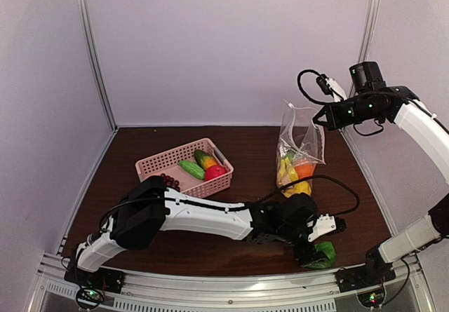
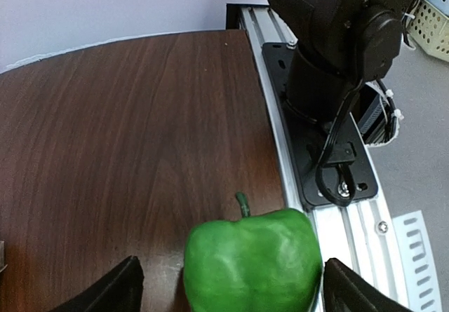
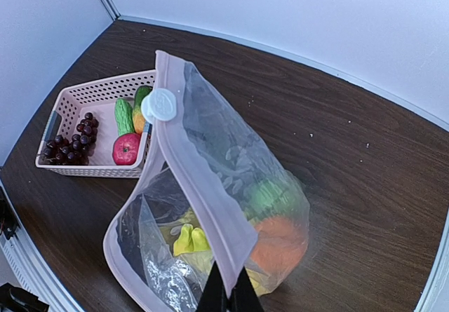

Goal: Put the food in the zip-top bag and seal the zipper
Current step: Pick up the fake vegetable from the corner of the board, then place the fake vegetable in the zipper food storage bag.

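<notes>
Left gripper [image 2: 230, 287] stood open astride the pepper [image 2: 249, 263] at the table [image 1: 245, 144] edge, 5 o'clock. Right gripper [image 3: 228, 299] pinched the bag [image 3: 210, 179] by its rim, with food [image 3: 277, 245] inside.

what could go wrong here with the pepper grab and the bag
The green pepper sits at the table's near edge by the rail; the open left gripper could nudge it off. The zip-top bag is held up by the right gripper at one pinched edge and could slip or sag shut.

Lab booth — white walls [image 1: 224, 45], aluminium rail [image 1: 210, 281] (arm bases [image 1: 359, 280] bolted), wood table [image 1: 245, 141]
</notes>
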`<state>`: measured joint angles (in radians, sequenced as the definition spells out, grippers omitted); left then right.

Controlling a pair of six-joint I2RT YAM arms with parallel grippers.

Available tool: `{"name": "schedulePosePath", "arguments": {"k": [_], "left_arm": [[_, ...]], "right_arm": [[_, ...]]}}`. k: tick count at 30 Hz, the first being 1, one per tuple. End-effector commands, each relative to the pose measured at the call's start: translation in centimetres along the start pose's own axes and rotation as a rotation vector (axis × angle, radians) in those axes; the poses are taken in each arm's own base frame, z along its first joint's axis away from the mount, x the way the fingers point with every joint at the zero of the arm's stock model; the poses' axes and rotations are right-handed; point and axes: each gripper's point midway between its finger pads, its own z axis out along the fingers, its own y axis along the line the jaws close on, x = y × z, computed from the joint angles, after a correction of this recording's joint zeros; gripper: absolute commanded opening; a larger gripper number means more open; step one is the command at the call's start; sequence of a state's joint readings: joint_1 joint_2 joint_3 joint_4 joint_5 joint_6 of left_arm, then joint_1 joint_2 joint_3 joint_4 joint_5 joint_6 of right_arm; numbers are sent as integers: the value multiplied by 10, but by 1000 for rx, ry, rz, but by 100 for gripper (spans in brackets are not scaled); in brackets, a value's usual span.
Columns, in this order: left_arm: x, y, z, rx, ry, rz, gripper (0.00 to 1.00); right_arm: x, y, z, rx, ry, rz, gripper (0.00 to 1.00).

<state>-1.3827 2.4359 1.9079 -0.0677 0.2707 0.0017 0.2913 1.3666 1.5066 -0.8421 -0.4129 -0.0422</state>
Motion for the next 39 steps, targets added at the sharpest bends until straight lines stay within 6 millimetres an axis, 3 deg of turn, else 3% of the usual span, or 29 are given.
{"name": "schedulePosePath", "arguments": {"k": [1, 5, 9, 13, 15, 18, 22, 26, 29, 31, 34, 39], "left_arm": [[-2, -13, 6, 91, -11, 2, 82], [5, -23, 2, 151, 27, 7, 74], [13, -25, -1, 155, 71, -22, 77], [3, -18, -13, 114, 53, -26, 55], [-13, -14, -28, 83, 26, -45, 49], [-44, -18, -65, 49, -43, -25, 48], [-120, -14, -150, -78, -253, 19, 47], [-174, 15, -225, -306, -483, -4, 48], [-199, 49, -262, -447, -618, -118, 48], [-209, 74, -273, -525, -669, -206, 48], [-205, 111, -277, -629, -686, -351, 45], [-188, 145, -276, -669, -711, -510, 38]], "right_arm": [[-3, -2, -7, 29, -12, -10, 0], [-1, -3, -5, 32, -8, -11, 0], [0, -2, -4, 25, -8, -6, 0], [-1, -3, -5, 32, -12, -9, 0], [0, -5, -6, 43, -9, -16, 0], [1, -6, -8, 56, -6, -27, 0], [-3, -2, -16, 55, -9, -34, 0], [-9, 7, -22, 48, -18, -44, 0], [-9, 12, -19, 35, -18, -38, 0], [-9, 14, -16, 30, -13, -34, 0], [-14, 16, -18, 24, -25, -21, 0], [-21, 19, -23, 14, -50, -9, 0]]}}
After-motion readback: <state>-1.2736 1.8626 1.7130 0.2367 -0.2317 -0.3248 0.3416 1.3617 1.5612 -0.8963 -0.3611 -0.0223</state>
